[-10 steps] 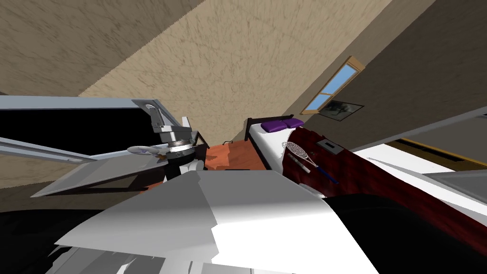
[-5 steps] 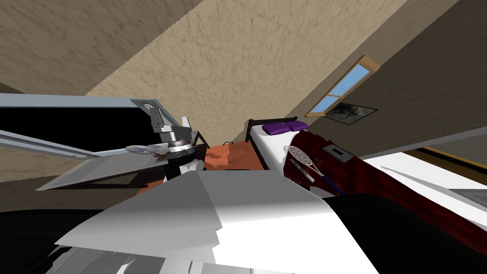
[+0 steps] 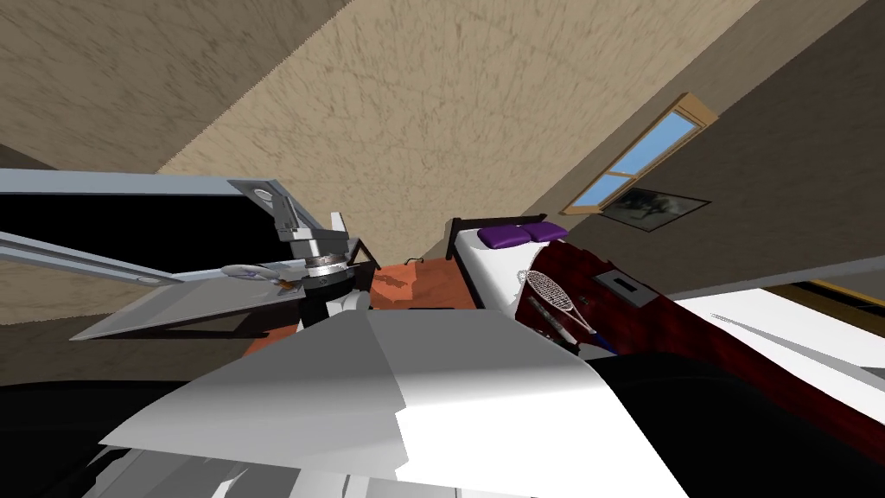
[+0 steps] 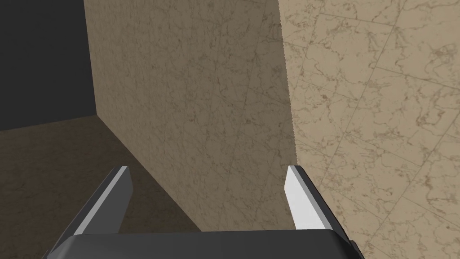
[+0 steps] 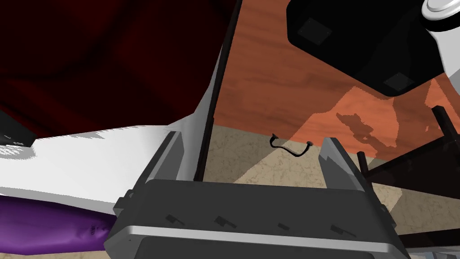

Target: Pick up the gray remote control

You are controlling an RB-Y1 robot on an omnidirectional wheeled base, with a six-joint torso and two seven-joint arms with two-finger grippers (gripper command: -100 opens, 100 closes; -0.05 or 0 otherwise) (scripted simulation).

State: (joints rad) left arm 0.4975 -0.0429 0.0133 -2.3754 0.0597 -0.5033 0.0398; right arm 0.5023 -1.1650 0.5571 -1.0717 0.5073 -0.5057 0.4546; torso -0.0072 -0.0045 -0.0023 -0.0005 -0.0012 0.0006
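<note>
Right wrist view: the right gripper [image 5: 251, 137] is seen with its two fingers spread apart, and nothing is pressed between them. Beyond the fingers a bed [image 5: 81, 157] is seen, with a white mattress and a dark frame edge. A dark red blanket [image 5: 90, 54] is spread over the mattress. A purple pillow [image 5: 45, 229] is seen next to the gripper's dark body. On the other side of the frame edge a reddish wooden floor [image 5: 278, 81] is shown, and a thin black cable [image 5: 294, 154] is lying where the floor meets a beige wall.

In the left wrist view the left gripper [image 4: 206, 168] is held open too, and nothing is gripped by it. In the head view the left arm [image 3: 321, 259] is raised.

In the head view the gray remote control [image 3: 560, 322] is taken to be the slim grey bar. It is laid on the dark red blanket, just beside a racket [image 3: 550, 290] and along its handle. A grey box [image 3: 624, 284] with a dark slot is placed near them on the same blanket. The remote is well apart from the left arm.
</note>
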